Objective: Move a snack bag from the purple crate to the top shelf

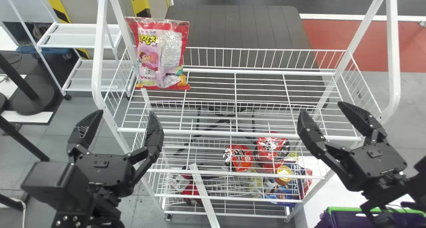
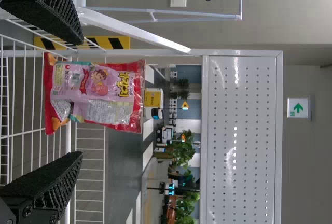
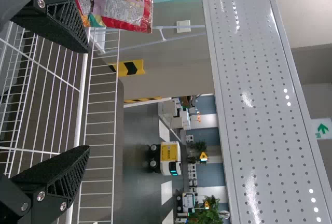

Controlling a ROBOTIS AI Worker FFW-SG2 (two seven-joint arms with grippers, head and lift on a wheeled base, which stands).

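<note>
the left end effector [image 1: 123,113] is spread open near the front left corner of the top shelf [image 1: 213,132]. the snack bag [image 1: 159,55] stands by its back left corner. the right end effector [image 1: 322,107], also open, is near its front right corner.

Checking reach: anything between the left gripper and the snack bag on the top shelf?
Nothing covers the snack bag, but the rack's left front post looks close to the outer finger of the left gripper and might catch it going in.
</note>
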